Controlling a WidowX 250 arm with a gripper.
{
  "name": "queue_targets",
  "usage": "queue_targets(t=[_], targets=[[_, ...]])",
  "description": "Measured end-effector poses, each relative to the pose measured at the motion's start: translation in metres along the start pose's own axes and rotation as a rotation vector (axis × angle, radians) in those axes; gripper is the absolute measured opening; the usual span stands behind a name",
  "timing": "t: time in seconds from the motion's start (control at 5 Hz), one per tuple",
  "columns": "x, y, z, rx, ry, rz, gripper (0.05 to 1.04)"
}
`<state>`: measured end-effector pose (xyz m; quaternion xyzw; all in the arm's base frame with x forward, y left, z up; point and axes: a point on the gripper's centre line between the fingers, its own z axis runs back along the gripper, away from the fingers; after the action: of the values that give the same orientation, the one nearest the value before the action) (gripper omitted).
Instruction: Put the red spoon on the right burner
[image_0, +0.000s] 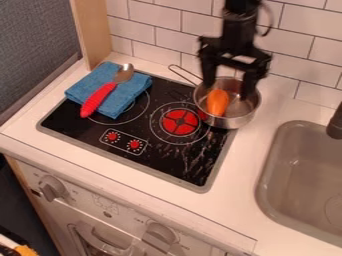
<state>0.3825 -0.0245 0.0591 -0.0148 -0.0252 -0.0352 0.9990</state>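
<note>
Here's the red spoon (101, 97), lying across the blue cloth (133, 89) at the stovetop's (163, 163) eleven o'clock, bowl pointing to one! Over the metal pan (235, 120) at two o'clock, the end effector (229, 89) hangs spread wide, gripping nothing; small printed marks ring the red knobs (134, 144).

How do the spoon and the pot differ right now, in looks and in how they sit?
The spoon has a thick red handle; the pot has a thin wire one.
The spoon lies on the blue cloth; the pot stands upright at the stove's back right.
The spoon's handle points to the front, the pot's to the back left.
Both have shiny metal.
</note>
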Motion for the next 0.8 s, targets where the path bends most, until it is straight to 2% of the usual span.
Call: queue_targets(t=[0.2, 0.4, 0.6, 0.8], targets=[[-0.024, 0.044, 0.014, 0.031, -0.029, 0.042, 1.000], [-0.051, 0.079, 0.012, 0.104, 0.005, -0.003, 1.000], [-0.064, 0.118, 0.009, 0.151, 0.014, -0.027, 1.000], [-0.064, 0.137, 0.003, 0.165, 0.004, -0.051, 1.000]])
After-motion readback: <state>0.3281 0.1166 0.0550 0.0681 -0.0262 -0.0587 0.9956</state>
